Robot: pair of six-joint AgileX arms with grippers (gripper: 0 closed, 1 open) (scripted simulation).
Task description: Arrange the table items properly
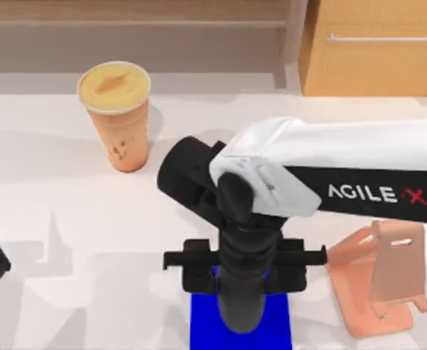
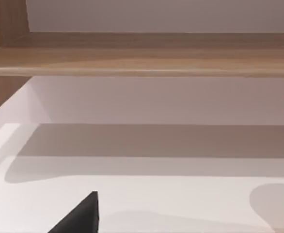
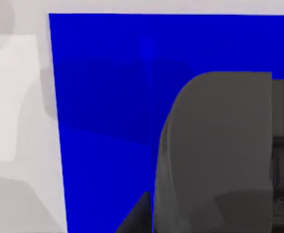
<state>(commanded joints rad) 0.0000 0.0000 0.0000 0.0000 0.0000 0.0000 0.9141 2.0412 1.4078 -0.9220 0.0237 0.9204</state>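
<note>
Right gripper (image 1: pixel 244 288) poised over blue pad (image 1: pixel 202 328) near desk's front edge; dark grey mouse (image 3: pixel 217 150) between fingers, directly above pad (finger spread hidden, cannot tell). Orange cup (image 1: pixel 119 117) well apart, back-left. Left arm parked at left edge.

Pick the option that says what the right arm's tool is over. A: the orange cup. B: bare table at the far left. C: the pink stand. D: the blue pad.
D: in the top view the right tool hangs above the blue pad, the grey mouse beside its fingers.
</note>
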